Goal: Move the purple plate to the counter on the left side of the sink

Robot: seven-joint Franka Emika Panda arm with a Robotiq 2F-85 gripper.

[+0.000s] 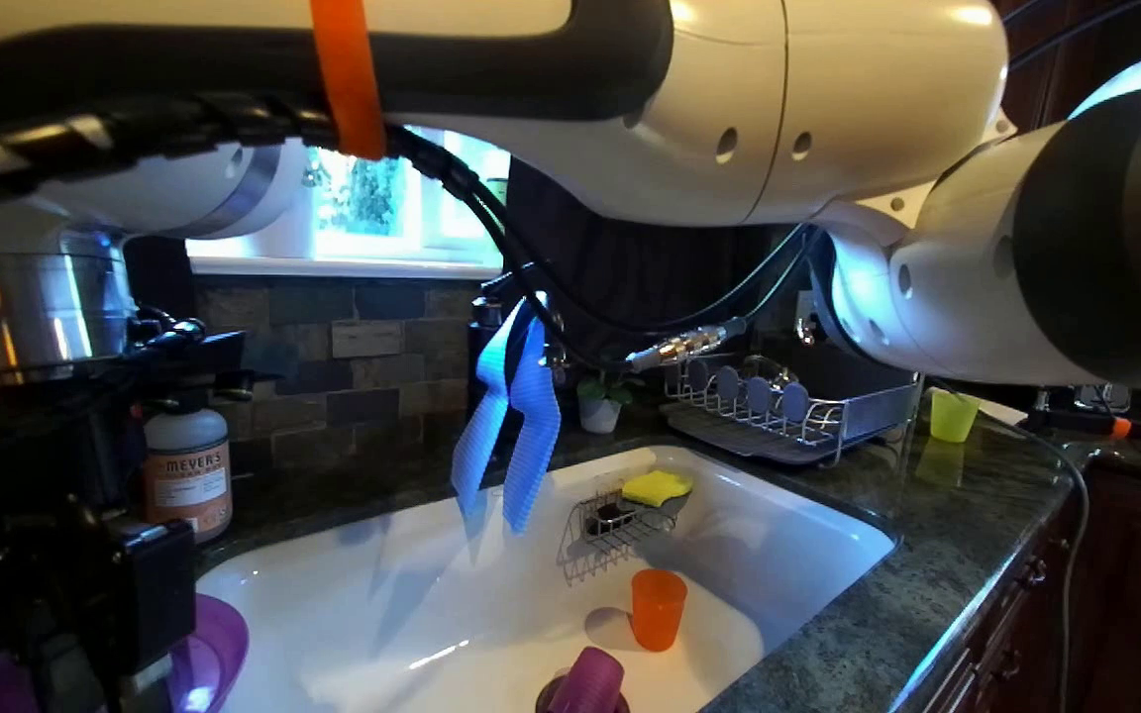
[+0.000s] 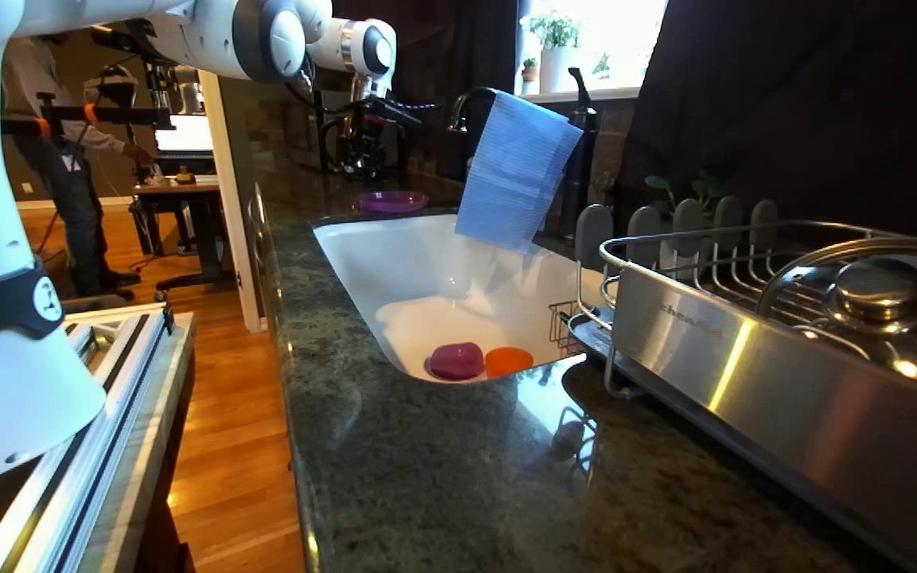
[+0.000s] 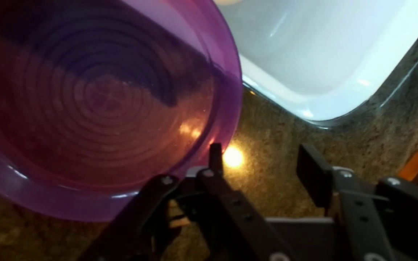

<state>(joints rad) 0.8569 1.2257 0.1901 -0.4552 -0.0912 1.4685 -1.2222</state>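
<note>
The purple plate (image 3: 103, 94) lies flat on the dark stone counter (image 3: 274, 181), at the sink's end. It also shows in both exterior views (image 1: 214, 649) (image 2: 392, 202). In the wrist view its edge overlaps the rim of the white sink (image 3: 325, 105); I cannot tell whether they touch. My gripper (image 3: 259, 159) is open, with nothing between its fingers. One fingertip is over the plate's rim, the other over bare counter. Touching cannot be told. In an exterior view the gripper (image 2: 366, 155) is above and behind the plate; in an exterior view its dark body hides part of the plate.
The sink holds an orange cup (image 1: 658, 609), a purple cup (image 1: 587, 681) and a wire caddy with a yellow sponge (image 1: 657, 487). A blue cloth (image 2: 518, 171) hangs from the faucet. A soap bottle (image 1: 189, 470) stands behind the gripper. A dish rack (image 2: 745, 342) stands at the far end.
</note>
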